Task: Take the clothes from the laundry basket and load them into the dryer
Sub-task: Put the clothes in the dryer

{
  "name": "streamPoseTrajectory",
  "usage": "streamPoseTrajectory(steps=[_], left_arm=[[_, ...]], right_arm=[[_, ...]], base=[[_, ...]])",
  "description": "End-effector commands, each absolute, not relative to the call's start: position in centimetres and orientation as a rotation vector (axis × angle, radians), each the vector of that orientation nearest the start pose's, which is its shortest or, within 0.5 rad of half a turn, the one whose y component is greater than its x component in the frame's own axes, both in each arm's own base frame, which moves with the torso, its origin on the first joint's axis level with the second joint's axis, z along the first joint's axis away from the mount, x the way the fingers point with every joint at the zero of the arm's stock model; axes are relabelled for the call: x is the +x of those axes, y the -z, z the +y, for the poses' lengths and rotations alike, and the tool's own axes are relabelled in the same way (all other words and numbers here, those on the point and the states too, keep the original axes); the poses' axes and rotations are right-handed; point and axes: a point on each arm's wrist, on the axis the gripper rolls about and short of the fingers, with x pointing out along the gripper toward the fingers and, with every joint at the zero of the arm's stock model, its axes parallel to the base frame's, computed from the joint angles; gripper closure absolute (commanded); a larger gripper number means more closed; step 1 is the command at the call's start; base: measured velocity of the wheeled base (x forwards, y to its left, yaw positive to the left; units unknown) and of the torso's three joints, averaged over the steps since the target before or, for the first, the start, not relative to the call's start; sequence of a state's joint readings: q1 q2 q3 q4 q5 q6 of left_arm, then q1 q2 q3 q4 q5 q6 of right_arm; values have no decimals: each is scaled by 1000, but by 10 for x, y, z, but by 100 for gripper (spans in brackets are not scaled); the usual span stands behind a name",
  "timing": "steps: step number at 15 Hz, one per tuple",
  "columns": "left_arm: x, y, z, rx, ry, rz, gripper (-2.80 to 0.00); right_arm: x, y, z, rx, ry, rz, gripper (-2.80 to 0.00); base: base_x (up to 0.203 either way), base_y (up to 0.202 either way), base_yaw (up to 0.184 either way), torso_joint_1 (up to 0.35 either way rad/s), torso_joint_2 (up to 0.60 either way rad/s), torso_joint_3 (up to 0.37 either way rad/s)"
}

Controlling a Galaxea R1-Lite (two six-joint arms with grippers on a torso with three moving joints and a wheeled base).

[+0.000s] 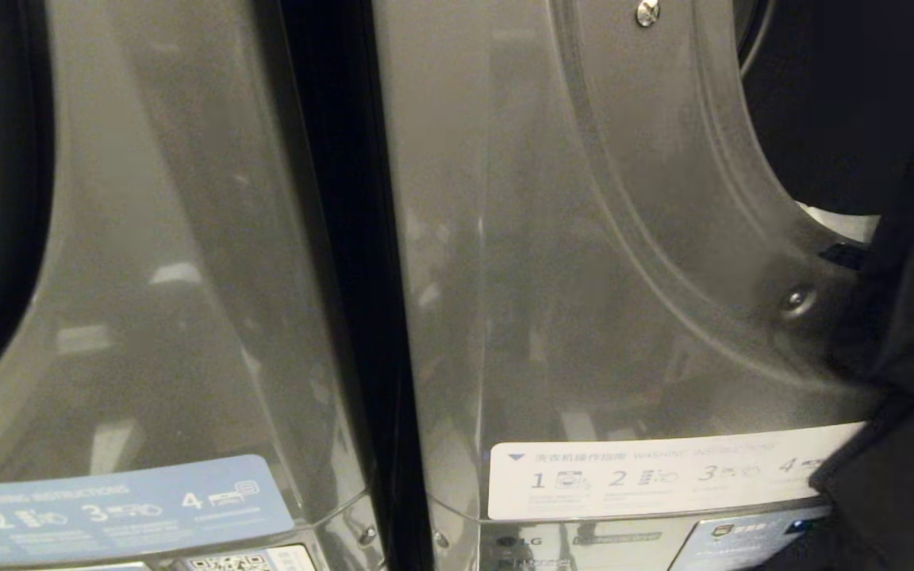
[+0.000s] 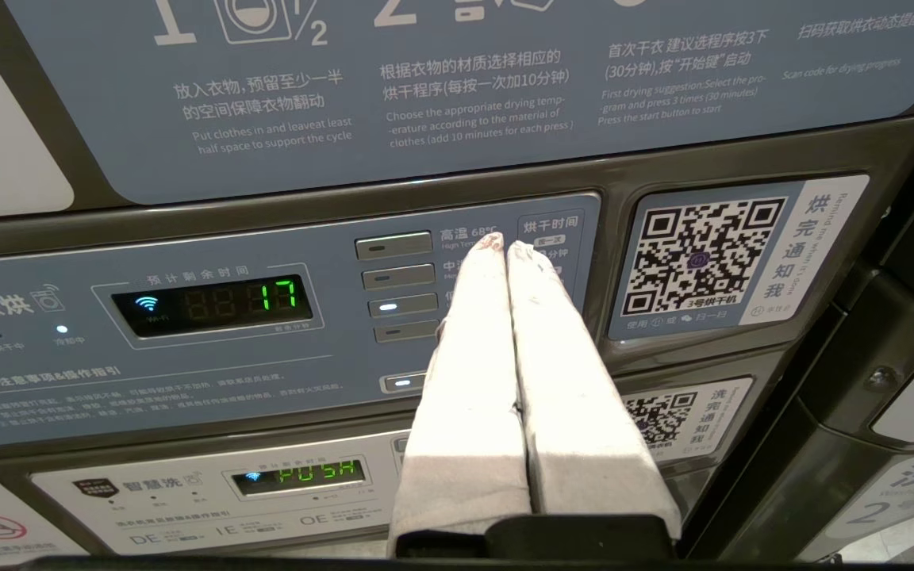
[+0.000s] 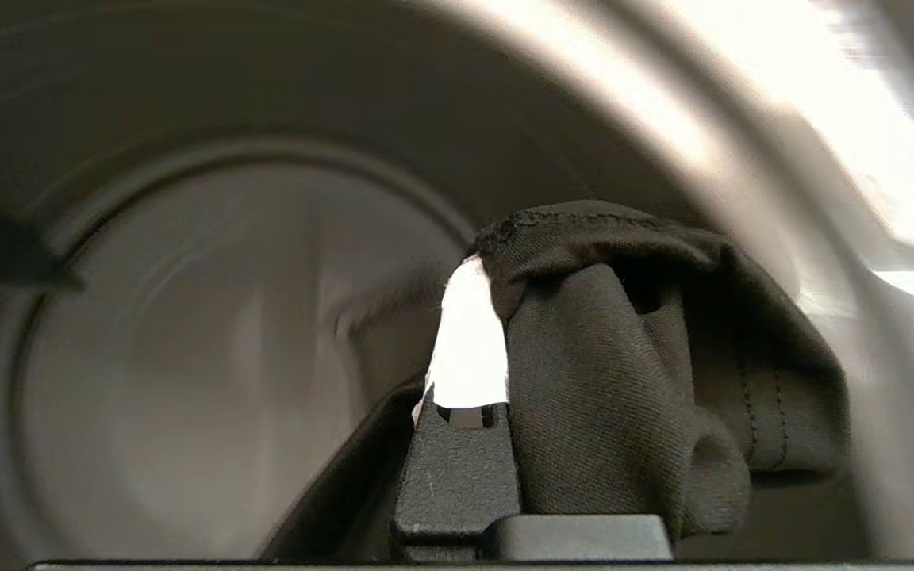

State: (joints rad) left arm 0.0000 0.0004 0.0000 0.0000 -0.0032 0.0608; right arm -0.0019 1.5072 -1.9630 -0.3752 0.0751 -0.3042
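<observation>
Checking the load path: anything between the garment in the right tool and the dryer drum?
Nothing visible. The right tool is shut on the black garment, and the right wrist view looks straight into the open drum; no door or object crosses it.

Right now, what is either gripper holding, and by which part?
Right gripper pinches a dark garment by a bunched fold near its stitched hem; left gripper holds nothing.
</observation>
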Motion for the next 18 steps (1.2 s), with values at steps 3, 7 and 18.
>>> streamPoseTrajectory(steps=[3, 7, 18], left_arm=[[-23, -75, 0, 61, 3, 0, 0], [-23, -75, 0, 61, 3, 0, 0], [-23, -75, 0, 61, 3, 0, 0]], right_arm=[[224, -510, 4, -360, 25, -914, 0], [233, -508, 13, -357, -3, -1009, 0], [234, -508, 26, -417, 185, -1258, 0]], base=[[0, 0, 0, 0, 0, 0], [0, 0, 0, 0, 0, 0], [0, 0, 0, 0, 0, 0]])
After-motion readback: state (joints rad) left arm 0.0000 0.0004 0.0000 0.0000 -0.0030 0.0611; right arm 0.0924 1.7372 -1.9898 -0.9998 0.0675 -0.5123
